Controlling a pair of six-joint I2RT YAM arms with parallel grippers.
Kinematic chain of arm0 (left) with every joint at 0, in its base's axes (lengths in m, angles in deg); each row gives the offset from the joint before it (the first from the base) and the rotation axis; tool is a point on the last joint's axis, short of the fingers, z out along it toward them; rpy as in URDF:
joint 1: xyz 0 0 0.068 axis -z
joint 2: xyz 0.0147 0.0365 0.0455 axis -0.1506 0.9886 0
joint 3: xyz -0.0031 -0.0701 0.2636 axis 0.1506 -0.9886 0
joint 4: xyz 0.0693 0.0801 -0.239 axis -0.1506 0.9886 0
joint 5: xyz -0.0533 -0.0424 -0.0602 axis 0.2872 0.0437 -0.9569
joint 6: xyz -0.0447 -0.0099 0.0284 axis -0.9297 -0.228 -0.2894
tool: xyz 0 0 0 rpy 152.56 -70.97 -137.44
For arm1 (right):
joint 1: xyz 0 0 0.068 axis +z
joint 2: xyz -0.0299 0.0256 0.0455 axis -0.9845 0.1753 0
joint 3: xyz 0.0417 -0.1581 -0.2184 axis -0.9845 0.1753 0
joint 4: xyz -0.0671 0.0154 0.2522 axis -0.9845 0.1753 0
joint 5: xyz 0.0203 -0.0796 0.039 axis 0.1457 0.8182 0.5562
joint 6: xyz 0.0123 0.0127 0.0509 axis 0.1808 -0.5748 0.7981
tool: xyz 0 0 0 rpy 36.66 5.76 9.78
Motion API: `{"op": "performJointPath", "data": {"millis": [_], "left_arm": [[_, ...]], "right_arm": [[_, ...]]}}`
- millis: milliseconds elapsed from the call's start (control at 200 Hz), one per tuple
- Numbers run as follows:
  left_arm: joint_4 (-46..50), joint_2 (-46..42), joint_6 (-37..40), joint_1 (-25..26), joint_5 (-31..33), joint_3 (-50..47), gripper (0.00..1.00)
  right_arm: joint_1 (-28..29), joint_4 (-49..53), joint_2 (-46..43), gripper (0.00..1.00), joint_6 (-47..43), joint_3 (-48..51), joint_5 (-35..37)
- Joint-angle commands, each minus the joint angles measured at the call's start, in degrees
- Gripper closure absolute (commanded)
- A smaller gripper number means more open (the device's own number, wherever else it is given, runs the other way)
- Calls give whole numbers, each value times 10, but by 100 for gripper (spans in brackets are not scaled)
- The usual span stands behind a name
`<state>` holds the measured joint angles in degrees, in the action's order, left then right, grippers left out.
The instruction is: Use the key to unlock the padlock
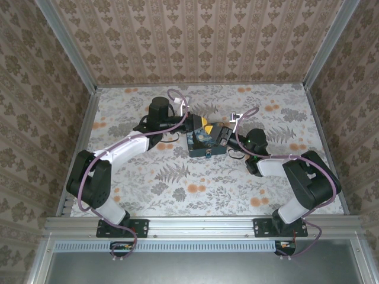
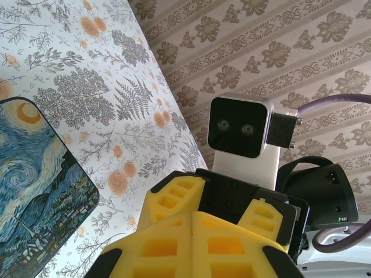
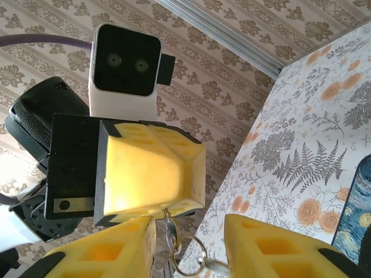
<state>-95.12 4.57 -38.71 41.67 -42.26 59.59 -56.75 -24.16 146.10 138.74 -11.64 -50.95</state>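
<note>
The key (image 3: 170, 227) hangs from my left gripper's (image 3: 165, 211) shut yellow fingers (image 3: 151, 171), with a metal ring (image 3: 194, 255) dangling below it. My right gripper (image 3: 188, 246) is open. Its two yellow fingers (image 3: 107, 252) stand either side of the key and ring, the left one close beside the key. From above, both grippers meet over the painted night-sky box (image 1: 202, 144), left gripper (image 1: 199, 123) and right gripper (image 1: 221, 134). A tiny dark bluish piece at the box's near edge looks like the padlock (image 1: 208, 153). In the left wrist view my left gripper's (image 2: 193, 223) jaws are pressed together, hiding the key.
The floral table (image 1: 177, 183) is walled in by patterned panels on three sides, with a metal rail (image 1: 201, 225) along the near edge. The box lies near the middle, slightly tilted. The right wrist camera housing (image 2: 240, 127) faces the left gripper closely.
</note>
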Motion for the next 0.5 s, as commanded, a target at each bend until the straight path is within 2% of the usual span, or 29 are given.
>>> {"op": "performJointPath", "data": {"millis": [0,495], "left_arm": [[-22,4,-2,2,-5,-4,100],[-25,7,-5,3,1,-2,100]], "right_arm": [[3,-30,7,63,8,-18,9],[6,-31,15,70,7,-6,9]]}}
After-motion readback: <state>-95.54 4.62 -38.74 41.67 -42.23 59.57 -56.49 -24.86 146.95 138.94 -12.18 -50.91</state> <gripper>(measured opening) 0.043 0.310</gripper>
